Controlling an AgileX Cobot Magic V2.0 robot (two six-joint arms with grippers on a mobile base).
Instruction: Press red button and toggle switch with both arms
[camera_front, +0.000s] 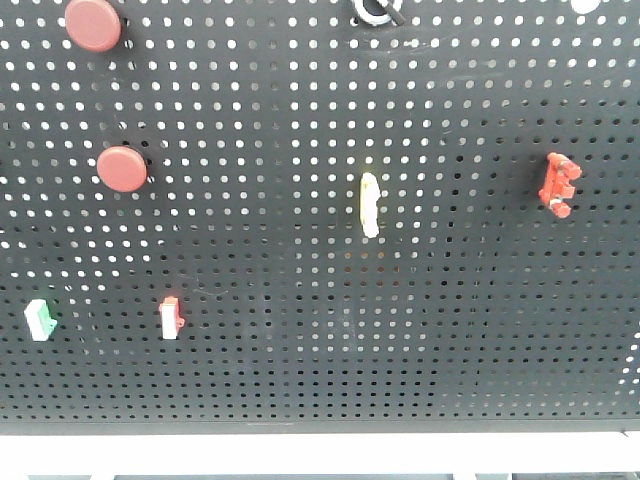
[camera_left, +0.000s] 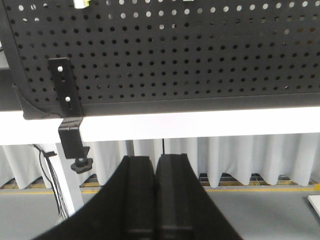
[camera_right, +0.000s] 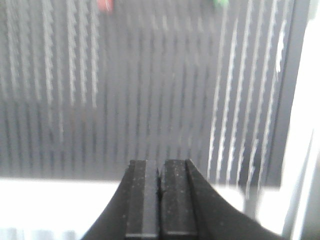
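Two round red buttons sit on the black pegboard (camera_front: 300, 350), one at the top left (camera_front: 92, 24) and one below it (camera_front: 122, 169). Small toggle switches stick out of the board: a green and white one (camera_front: 39, 320), a red and white one (camera_front: 170, 318) and a yellow and white one (camera_front: 369, 204). Neither arm shows in the front view. My left gripper (camera_left: 155, 161) is shut with nothing in it, below the board's lower edge (camera_left: 175, 102). My right gripper (camera_right: 160, 164) is also shut and empty, facing the blurred board (camera_right: 150, 100).
A red clip-like part (camera_front: 558, 184) hangs at the board's right, and a silver-white ring (camera_front: 377, 10) at the top. A black clamp bracket (camera_left: 67, 120) holds the board to a white beam (camera_left: 210, 125). Red (camera_right: 105, 4) and green (camera_right: 218, 2) smears show at the top of the right wrist view.
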